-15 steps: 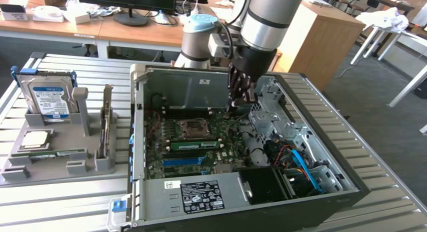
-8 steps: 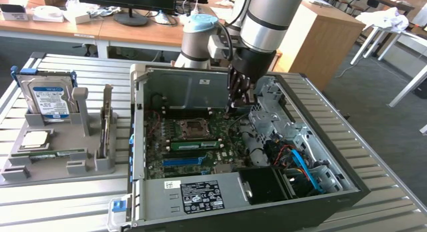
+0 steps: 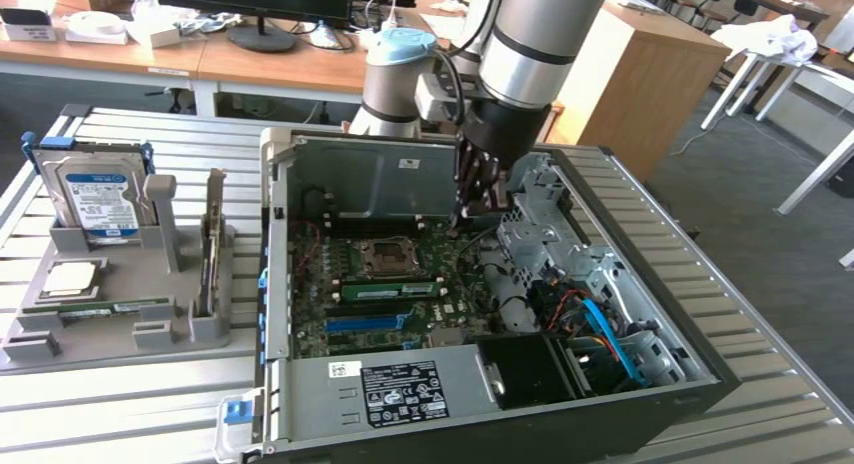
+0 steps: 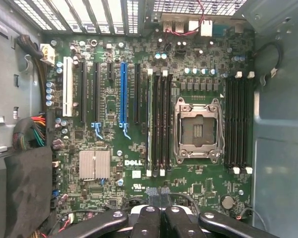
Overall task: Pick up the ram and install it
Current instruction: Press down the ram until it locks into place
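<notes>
Metal slat table [image 3: 134, 404] in an office, case [image 3: 387, 174] open on it. We see ram [image 4: 150, 119] seated by the socket [image 4: 197, 130], gripper [image 4: 159, 212] jaws shut empty near its end.

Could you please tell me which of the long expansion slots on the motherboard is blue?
The blue slot, flanked by black slots, second from the memory slots; the white slot lies at the far end, and the others are black.

The arm [image 3: 541, 44] is cut off by the edge and hides some case [image 3: 360, 174] wall beside the socket [image 3: 387, 252]. The gripper [image 4: 160, 198] is cut off too, and the sticker [image 3: 404, 392] text is too small to read.
</notes>
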